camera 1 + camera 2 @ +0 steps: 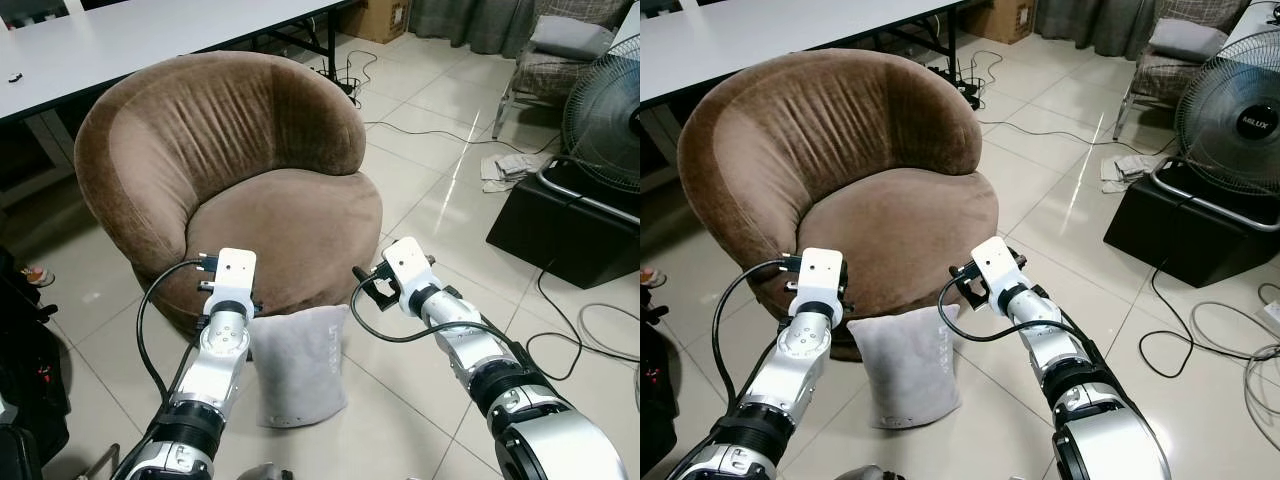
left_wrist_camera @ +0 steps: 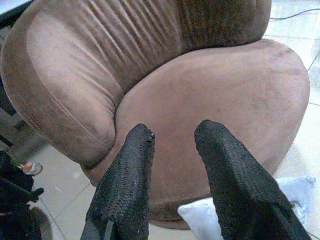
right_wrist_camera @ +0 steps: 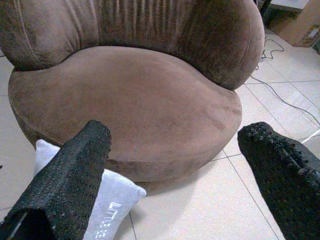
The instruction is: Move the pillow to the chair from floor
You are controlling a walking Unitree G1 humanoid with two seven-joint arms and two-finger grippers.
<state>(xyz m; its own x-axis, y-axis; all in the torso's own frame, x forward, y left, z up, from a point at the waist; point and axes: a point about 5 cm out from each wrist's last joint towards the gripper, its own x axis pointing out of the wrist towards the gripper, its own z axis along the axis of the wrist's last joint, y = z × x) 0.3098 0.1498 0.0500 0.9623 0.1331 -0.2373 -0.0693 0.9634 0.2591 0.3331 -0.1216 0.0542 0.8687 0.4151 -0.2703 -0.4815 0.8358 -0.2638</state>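
A grey pillow (image 1: 300, 368) stands on the tiled floor, leaning against the front of a round brown armchair (image 1: 270, 195). Both arms reach forward over it. My left gripper (image 2: 172, 134) hovers above the pillow's left top corner, open, its fingers pointing at the chair seat (image 2: 220, 95), with nothing between them. My right gripper (image 3: 177, 135) hangs open wide just right of the pillow's top right corner, near the seat's front edge. The pillow (image 3: 107, 202) lies below and beside the right gripper's near finger (image 3: 75, 175). The seat holds nothing.
A black box (image 1: 560, 225) and a standing fan (image 1: 605, 105) are on the right. Cables (image 1: 590, 330) trail over the floor there. A grey table (image 1: 150, 35) stands behind the armchair. A second chair (image 1: 560, 55) and papers (image 1: 505, 165) are at the back right. Dark bags (image 1: 25, 350) lie at left.
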